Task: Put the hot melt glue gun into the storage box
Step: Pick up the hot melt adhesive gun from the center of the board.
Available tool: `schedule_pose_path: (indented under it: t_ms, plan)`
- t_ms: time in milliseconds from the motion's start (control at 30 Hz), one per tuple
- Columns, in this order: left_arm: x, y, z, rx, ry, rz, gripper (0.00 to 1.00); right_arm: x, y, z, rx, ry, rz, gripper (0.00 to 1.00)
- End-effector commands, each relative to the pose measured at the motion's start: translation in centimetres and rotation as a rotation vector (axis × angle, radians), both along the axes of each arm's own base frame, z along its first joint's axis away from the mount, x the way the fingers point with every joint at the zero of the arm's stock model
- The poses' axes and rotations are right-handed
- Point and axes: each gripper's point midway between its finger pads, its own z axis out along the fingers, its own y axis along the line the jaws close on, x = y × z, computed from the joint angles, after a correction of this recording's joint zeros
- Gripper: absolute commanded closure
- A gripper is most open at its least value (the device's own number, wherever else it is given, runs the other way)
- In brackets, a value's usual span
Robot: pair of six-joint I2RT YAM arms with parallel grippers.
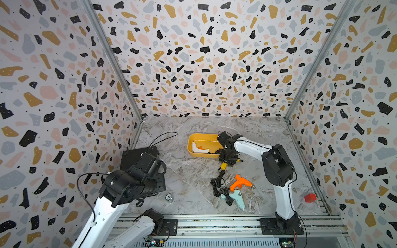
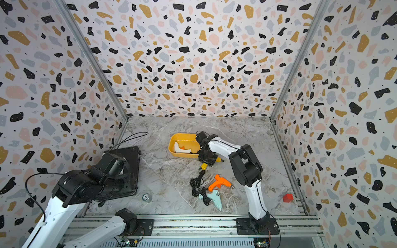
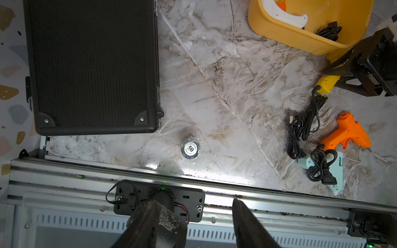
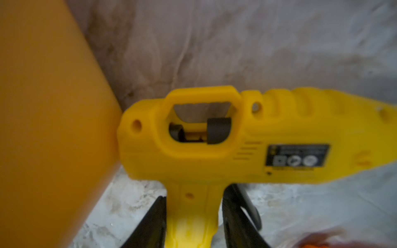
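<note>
The storage box [image 1: 202, 155] holds one white glue gun [image 1: 198, 148]. The right gripper [image 4: 194, 193] clamps the yellow glue gun [image 4: 193, 154] just beside it. The left gripper [image 3: 193, 200] gapes, empty.

Top views overhead w/ same scene; wrist cams share storage box [image 3: 279, 36].
</note>
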Motion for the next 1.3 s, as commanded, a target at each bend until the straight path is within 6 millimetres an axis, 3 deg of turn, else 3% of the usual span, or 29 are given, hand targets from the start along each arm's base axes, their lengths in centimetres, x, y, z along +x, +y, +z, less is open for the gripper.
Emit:
schedule_pose_path:
  t_ms: [0,167,267,333,500,567,633,833,933,1100,1267]
  plan:
    - [0.6,0.1,0.9,0.026,-0.021,-0.012,0.42,0.6,0.2,0.8,0.012,-0.016,0.003,0.58]
    - [1.1,-0.2,1.2,0.034,-0.022,-0.034,0.42,-0.3,-0.8,1.3,-0.007,-0.023,0.012,0.75]
    - [1.5,-0.4,1.5,0.034,-0.028,-0.05,0.42,-1.2,-2.2,3.1,-0.026,-0.059,0.026,0.86]
    - [1.7,-0.6,1.7,0.03,-0.034,-0.058,0.42,-1.6,-3.4,5.0,-0.056,-0.095,0.06,0.91]
    - [2.3,-1.2,2.3,0.018,-0.055,-0.088,0.42,-1.8,-6.0,12.3,-0.122,-0.254,0.195,1.0]
    - [2.7,-1.7,2.5,0.006,-0.065,-0.106,0.42,-1.7,-5.5,15.3,-0.086,-0.331,0.3,1.0]
    - [3.3,-2.4,3.0,-0.017,-0.09,-0.136,0.42,-2.0,-3.8,17.7,0.0,-0.384,0.438,1.0]
    - [5.1,-6.7,5.1,-0.176,-0.213,-0.307,0.42,-6.1,-0.2,22.9,0.173,-0.541,0.85,1.0]
    - [5.4,-9.0,6.5,-0.277,-0.263,-0.392,0.44,-9.1,0.8,24.5,0.23,-0.647,1.04,1.0]
    - [5.2,-12.6,8.6,-0.472,-0.297,-0.496,0.44,-13.1,1.1,26.1,0.327,-0.767,1.212,1.0]
    - [5.2,-16.0,9.7,-0.692,-0.295,-0.545,0.44,-16.1,1.4,26.2,0.364,-0.782,1.332,1.0]
